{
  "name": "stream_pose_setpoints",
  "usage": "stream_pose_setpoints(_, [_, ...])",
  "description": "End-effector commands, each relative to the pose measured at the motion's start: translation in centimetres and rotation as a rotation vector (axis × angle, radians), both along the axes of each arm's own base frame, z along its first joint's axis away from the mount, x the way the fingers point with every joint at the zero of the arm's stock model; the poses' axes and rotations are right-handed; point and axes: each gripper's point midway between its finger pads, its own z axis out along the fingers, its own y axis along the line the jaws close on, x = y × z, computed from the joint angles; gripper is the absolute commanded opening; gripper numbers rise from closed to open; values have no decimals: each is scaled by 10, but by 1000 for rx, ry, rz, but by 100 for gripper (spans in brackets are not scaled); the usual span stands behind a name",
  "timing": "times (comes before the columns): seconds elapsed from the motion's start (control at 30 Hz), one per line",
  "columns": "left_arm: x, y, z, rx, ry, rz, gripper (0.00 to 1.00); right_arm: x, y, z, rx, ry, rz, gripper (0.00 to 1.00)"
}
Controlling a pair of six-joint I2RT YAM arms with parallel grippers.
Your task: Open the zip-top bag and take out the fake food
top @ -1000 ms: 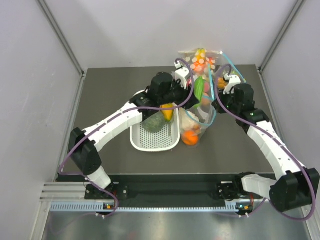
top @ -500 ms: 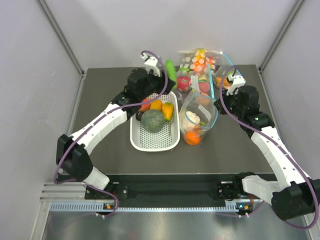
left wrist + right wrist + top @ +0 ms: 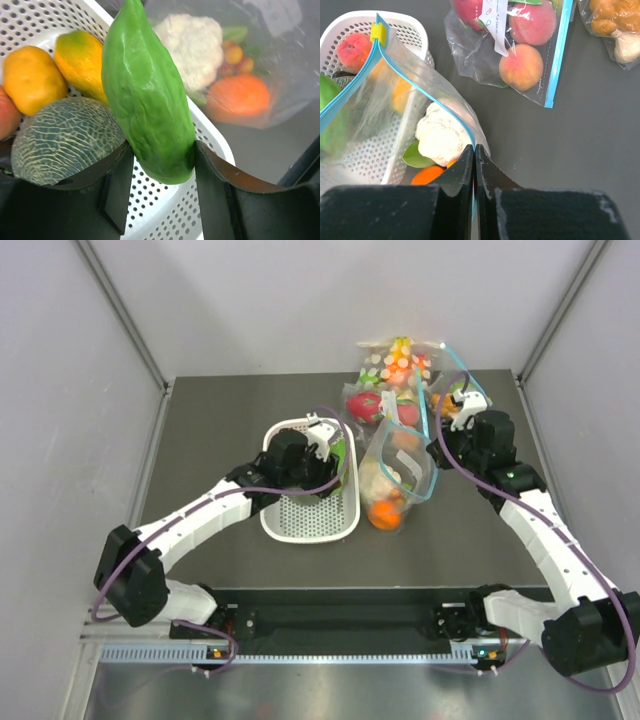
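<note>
The zip-top bag (image 3: 400,468) stands open beside the basket, its light-blue strip (image 3: 427,87) spread wide. My right gripper (image 3: 474,149) is shut on the strip at the bag's right edge; it also shows in the top view (image 3: 438,447). Inside the bag lie a white cauliflower piece (image 3: 440,132) and a round orange fruit (image 3: 427,175). My left gripper (image 3: 161,159) is shut on the long green vegetable (image 3: 147,95) and holds it just above the white basket (image 3: 212,147), at its right side (image 3: 338,455).
The basket (image 3: 310,525) holds a grey-green melon (image 3: 65,135), orange and yellow fruits (image 3: 30,77) and a peach (image 3: 352,50). A bag with dragon fruit and peaches (image 3: 520,45), a colourful bag (image 3: 400,360) and a small bag of orange pieces (image 3: 615,25) lie behind.
My left arm lifted the green vegetable out of the bag mouth, swung it back left, then brought it down over the basket. The right gripper stayed on the bag's strip.
</note>
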Motion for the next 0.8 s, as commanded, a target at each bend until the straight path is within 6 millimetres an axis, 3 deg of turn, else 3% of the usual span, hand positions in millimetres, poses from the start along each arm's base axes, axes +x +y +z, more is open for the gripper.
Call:
stream_pose_setpoints(0.0, [-13, -3, 10, -8, -33, -68, 28, 5, 3, 12, 8, -44, 15, 0])
stream_pose_setpoints(0.23, [-24, 0, -19, 32, 53, -77, 32, 3, 3, 13, 7, -44, 15, 0])
stream_pose_setpoints(0.37, [-22, 6, -30, 69, 74, -51, 59, 3, 4, 15, 13, -49, 19, 0])
stream_pose_setpoints(0.43, [-22, 5, -30, 70, 72, -52, 68, 2, 4, 16, 12, -48, 21, 0])
stream_pose_setpoints(0.5, [-22, 5, -26, 66, 63, -56, 84, 2, 4, 17, 14, -50, 24, 0])
stream_pose_setpoints(0.53, [-22, 4, -24, 67, 58, -58, 87, 1, 4, 18, 15, -52, 24, 0])
stream_pose_setpoints(0.63, [-19, 3, -11, 57, 32, -60, 89, 0, 5, 20, 21, -57, 25, 0])
stream_pose_setpoints(0.77, [-3, -3, 37, 10, -71, -30, 89, -1, 6, 26, 30, -66, 31, 0])
